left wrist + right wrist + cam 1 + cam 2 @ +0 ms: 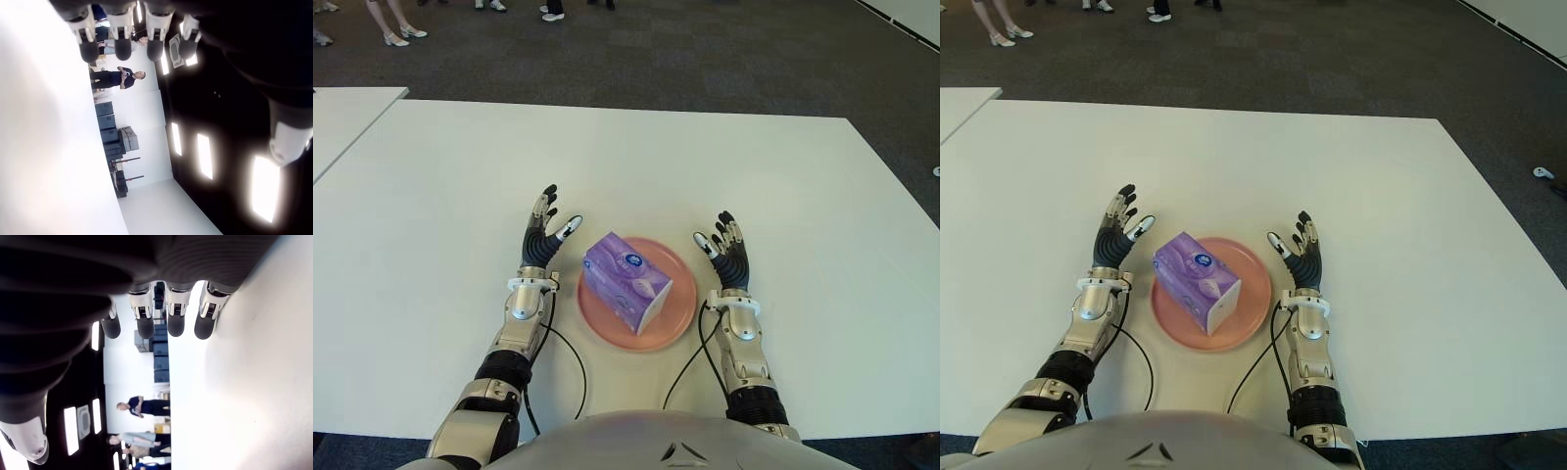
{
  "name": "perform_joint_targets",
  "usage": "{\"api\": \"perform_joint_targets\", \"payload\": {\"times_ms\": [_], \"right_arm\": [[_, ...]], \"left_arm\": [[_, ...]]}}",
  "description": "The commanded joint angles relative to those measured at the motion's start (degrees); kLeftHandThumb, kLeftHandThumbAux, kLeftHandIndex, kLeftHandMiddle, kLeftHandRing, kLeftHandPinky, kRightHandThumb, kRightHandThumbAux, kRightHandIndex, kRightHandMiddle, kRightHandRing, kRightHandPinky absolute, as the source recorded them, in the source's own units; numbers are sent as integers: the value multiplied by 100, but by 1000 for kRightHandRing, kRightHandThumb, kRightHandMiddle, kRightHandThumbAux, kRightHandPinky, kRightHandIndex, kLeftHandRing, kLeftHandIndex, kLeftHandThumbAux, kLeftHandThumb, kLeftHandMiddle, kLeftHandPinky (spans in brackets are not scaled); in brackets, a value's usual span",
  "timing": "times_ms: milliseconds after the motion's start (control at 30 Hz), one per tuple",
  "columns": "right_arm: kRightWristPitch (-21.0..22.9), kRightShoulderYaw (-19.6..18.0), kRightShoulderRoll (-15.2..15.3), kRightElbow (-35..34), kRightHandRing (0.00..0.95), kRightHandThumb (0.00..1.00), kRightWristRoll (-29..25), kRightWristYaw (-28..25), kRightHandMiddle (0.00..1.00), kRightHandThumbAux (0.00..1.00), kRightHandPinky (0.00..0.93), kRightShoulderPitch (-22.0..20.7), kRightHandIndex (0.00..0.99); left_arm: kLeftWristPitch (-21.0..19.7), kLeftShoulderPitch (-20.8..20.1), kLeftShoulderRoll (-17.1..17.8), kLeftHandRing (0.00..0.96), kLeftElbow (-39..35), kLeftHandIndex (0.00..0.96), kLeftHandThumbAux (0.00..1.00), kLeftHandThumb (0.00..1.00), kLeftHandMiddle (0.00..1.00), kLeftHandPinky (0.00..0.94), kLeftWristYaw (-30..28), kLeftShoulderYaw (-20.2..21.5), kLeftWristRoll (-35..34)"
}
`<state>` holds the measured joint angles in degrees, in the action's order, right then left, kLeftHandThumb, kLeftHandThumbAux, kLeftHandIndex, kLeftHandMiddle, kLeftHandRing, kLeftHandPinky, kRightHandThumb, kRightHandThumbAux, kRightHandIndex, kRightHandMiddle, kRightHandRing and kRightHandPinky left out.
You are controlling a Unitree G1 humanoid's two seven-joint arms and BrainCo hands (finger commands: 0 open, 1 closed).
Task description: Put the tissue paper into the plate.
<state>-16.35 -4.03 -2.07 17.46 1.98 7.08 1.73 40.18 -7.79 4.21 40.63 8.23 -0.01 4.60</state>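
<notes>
The purple tissue paper pack (pixel 626 282) sits in the pink plate (pixel 681 315) near my desk's (pixel 803 196) front edge. My left robot hand (pixel 544 238) and right robot hand (pixel 724 249) flank it, released, fingers spread, wide bare desk beyond. Its round label is unreadable.

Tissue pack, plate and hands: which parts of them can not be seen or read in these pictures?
- Tissue pack: its underside and far faces are hidden by its own body; the logo print is too small to read.
- Plate: its middle is covered by the pack in both eye views.
- Left hand and right hand: the wrist views show fingers and the room, and neither shows pack or plate.
- People at the top edge of the eye views: cut off above the legs.
</notes>
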Motion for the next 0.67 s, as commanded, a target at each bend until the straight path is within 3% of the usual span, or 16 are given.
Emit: {"api": "perform_joint_targets", "payload": {"times_ms": [33, 500, 667], "right_arm": [[482, -42, -16, 273, 0, 106, -77, -23, 21, 627, 18, 336, 30], [428, -56, 7, 296, 0, 106, -118, -104, 19, 628, 17, 334, 28], [415, -63, 6, 311, 0, 106, -131, -119, 18, 633, 16, 324, 28]], "left_arm": [[-149, 712, -159, 0, 409, 0, 492, 0, 0, 0, -96, -118, 89], [-294, 946, -142, 0, 184, 0, 473, 0, 0, 0, -52, -188, 157], [-553, 1126, -169, 0, -207, 0, 474, 0, 0, 0, -76, -202, 102]]}}
